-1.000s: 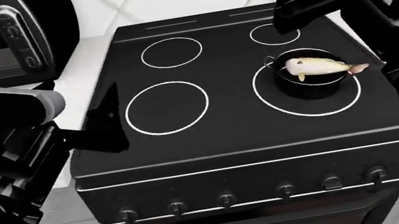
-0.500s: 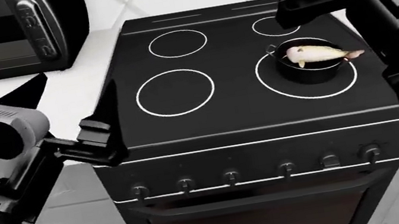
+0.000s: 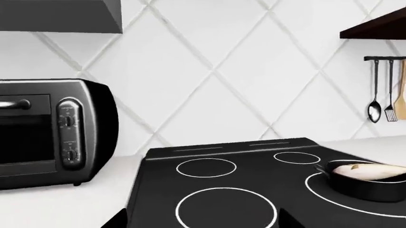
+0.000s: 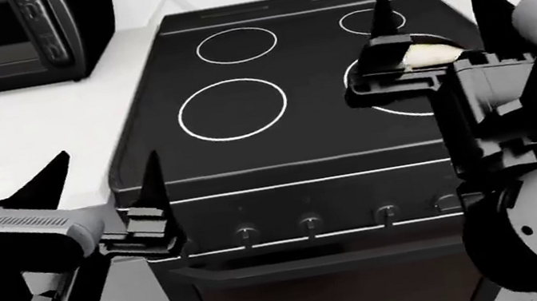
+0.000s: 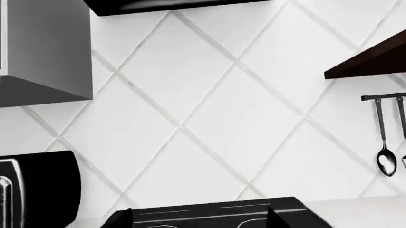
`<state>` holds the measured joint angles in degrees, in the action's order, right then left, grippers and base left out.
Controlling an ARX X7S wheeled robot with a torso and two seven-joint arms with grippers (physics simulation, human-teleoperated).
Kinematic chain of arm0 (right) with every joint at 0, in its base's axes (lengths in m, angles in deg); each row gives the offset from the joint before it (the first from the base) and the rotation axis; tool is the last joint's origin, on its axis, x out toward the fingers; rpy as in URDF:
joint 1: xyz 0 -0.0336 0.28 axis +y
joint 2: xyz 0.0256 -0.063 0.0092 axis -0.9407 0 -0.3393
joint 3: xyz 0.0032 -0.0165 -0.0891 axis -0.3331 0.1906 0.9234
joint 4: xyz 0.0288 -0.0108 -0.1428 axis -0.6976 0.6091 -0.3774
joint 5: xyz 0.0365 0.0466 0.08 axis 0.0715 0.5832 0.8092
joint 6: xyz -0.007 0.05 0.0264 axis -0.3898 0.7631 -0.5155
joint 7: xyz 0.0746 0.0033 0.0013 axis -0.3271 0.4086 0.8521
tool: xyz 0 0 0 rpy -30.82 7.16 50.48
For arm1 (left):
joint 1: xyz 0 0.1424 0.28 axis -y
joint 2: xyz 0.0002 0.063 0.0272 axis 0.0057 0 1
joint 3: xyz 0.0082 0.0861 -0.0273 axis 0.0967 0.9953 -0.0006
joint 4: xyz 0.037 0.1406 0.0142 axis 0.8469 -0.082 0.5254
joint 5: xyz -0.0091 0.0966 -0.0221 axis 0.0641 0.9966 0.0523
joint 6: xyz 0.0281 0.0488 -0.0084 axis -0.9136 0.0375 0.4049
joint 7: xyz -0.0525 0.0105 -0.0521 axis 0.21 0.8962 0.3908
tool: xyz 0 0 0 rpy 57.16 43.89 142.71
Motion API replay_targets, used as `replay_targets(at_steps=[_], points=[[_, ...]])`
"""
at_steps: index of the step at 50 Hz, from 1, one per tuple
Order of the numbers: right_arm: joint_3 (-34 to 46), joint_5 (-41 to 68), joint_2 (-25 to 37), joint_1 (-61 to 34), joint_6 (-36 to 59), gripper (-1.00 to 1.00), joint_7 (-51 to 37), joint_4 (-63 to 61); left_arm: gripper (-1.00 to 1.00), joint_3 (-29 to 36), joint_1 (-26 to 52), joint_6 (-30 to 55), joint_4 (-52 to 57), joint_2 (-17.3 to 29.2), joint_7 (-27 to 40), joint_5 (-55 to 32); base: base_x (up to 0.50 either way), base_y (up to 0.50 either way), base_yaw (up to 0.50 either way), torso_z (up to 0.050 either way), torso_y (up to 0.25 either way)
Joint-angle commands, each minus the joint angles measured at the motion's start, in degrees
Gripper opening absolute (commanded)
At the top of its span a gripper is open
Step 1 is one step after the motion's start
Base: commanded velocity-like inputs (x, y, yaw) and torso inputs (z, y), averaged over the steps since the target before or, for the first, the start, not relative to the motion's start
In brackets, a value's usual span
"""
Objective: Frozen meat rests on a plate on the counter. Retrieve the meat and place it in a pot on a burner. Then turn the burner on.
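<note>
The meat (image 4: 436, 52), a pale fish, lies in the black pot (image 3: 371, 184) on the widest burner ring (image 4: 379, 112) at the stove's right front. In the head view my right gripper hides most of the pot. The fish also shows in the left wrist view (image 3: 371, 171). My right gripper (image 4: 436, 11) is open and empty, just in front of the pot and above the stove's front right. My left gripper (image 4: 105, 176) is open and empty at the stove's front left corner. The plate is out of view. The white counter (image 4: 7, 135) lies left of the stove.
A row of knobs (image 4: 311, 224) runs along the stove's front panel, below both grippers. A black toaster oven (image 4: 2, 39) stands on the counter at the back left. Utensils (image 3: 383, 95) hang on the tiled wall to the right.
The head view has pulled back and tilted down. Both grippers have come toward the stove's front edge; the right one now stands before the pot. The fish has stayed in the pot.
</note>
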<state>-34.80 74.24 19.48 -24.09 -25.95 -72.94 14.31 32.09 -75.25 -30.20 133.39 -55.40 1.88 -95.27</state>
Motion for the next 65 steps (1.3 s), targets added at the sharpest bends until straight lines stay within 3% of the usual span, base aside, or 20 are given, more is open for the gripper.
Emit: replay_targets(at_steps=[1, 7, 14, 24, 36, 65], points=[[7.2, -17.3, -3.8, 11.8, -6.8, 1.0, -6.3, -4.2, 1.0, 0.7, -11.8, -13.7, -4.8, -5.0, -2.3, 8.0, 0.0, 0.0, 0.0, -0.05, 0.0], [8.0, -19.2, -3.2, 16.6, -8.9, 1.0, -7.2, -5.1, 1.0, -0.2, -15.0, -19.6, -7.9, -7.0, -3.9, 9.2, 0.0, 0.0, 0.0, -0.05, 0.0], [14.5, -27.6, 0.0, 17.8, -8.0, 1.0, -6.4, -5.0, 1.0, 0.8, -17.5, -24.6, -9.8, -7.7, -6.3, 11.8, 0.0, 0.0, 0.0, -0.05, 0.0], [15.7, -27.0, 3.6, 23.6, -13.8, 1.0, -1.1, -1.6, 1.0, 1.9, -18.4, -26.6, -12.3, -8.2, -7.4, 13.1, 0.0, 0.0, 0.0, -0.05, 0.0], [9.1, -11.7, 9.1, 19.6, -3.4, 1.0, -2.4, -8.5, 1.0, 2.4, -18.4, -26.6, -12.5, -8.1, -7.0, 13.5, 0.0, 0.0, 0.0, -0.05, 0.0], [9.0, -10.5, 6.3, 20.5, -4.7, 1.0, -3.5, -4.5, 1.0, 2.5, -18.6, -26.7, -12.3, -7.7, -6.9, 12.1, 0.0, 0.0, 0.0, -0.05, 0.0]])
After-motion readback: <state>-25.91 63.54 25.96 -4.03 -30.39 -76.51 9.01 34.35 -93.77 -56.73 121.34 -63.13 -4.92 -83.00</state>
